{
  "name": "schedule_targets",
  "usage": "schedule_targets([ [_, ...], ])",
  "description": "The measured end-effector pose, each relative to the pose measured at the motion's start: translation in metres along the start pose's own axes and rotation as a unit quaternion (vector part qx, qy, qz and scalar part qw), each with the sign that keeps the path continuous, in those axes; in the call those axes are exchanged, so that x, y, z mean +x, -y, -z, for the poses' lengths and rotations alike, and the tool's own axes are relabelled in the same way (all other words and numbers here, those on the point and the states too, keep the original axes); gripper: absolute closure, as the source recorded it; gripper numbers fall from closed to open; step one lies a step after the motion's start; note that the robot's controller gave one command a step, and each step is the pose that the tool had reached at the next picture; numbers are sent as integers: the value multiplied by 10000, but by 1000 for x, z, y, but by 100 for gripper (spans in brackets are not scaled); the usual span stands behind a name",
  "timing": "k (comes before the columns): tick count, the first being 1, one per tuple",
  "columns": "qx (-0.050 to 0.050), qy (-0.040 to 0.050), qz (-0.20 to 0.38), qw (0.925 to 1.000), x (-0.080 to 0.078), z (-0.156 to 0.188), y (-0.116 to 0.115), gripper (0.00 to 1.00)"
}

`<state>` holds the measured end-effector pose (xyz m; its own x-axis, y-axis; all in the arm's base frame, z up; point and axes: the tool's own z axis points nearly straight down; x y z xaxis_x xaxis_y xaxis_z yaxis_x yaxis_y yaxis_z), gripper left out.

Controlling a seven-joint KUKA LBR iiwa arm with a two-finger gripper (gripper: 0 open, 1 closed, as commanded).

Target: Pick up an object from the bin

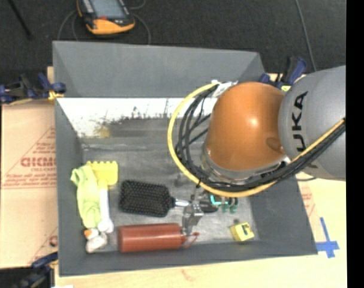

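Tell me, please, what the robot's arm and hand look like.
The arm is a rounded grey link with black KUKA lettering, partly visible. A glossy orange dome covers its wrist, ringed by looped black cables and a yellow hose. Beneath it sits a small silvery metal hand.

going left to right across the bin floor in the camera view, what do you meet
lime-green soft thing → black bristly brush → claw → small yellow piece. The dark red tube runs under the span from brush to claw, so it is left out of the order.
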<state>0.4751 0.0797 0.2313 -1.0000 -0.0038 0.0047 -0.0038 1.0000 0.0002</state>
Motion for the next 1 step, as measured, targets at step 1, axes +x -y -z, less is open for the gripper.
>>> schedule_targets([
  [1,-4,37,-14,10000,-2,3,0,0],
])
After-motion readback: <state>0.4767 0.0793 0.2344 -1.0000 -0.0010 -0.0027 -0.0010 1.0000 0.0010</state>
